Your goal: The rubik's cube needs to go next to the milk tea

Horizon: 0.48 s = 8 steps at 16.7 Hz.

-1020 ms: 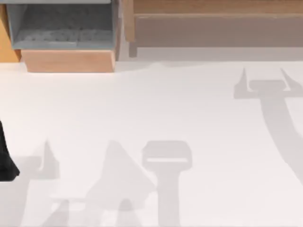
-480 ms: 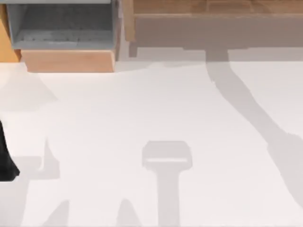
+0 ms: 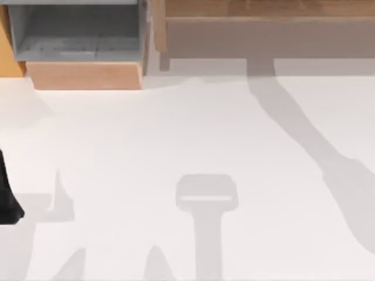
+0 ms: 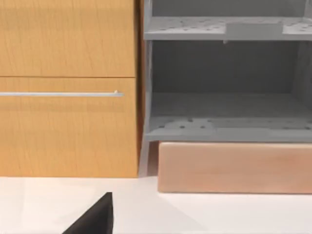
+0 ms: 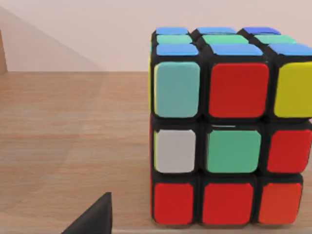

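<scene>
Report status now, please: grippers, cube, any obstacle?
Right gripper facing rubik's cube, cube upright on wooden surface, not gripped. Left arm parked, facing grey shelf unit. Milk tea unseen.

sim kitchen: wood cabinet (image 4: 68, 87), gray shelf (image 4: 226, 129)

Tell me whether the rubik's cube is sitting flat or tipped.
Flat. In the right wrist view the rubik's cube rests squarely on the wooden surface, its bottom row level against the wood and its sides vertical.

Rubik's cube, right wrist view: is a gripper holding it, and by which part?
No gripper is holding it. The rubik's cube stands on a wooden surface close to the camera, but no finger visibly touches it.
</scene>
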### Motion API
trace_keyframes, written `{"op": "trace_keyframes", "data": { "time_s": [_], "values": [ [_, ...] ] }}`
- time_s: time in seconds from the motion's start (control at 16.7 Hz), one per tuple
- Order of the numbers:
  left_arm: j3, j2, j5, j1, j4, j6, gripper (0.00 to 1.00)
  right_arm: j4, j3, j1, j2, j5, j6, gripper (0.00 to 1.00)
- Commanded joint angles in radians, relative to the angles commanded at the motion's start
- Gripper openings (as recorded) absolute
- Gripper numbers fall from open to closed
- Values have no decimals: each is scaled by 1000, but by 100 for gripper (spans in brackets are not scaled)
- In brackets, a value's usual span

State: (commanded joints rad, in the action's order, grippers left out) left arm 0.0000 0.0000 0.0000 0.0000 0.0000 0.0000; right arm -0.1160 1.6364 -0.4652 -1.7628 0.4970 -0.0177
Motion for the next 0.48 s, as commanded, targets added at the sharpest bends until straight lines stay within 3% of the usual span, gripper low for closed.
{"op": "trace_keyframes", "data": {
  "time_s": [0.48],
  "values": [
    [0,0,0,0,0,0,100,52,235,44,-176,-44,1,100]
  ]
}}
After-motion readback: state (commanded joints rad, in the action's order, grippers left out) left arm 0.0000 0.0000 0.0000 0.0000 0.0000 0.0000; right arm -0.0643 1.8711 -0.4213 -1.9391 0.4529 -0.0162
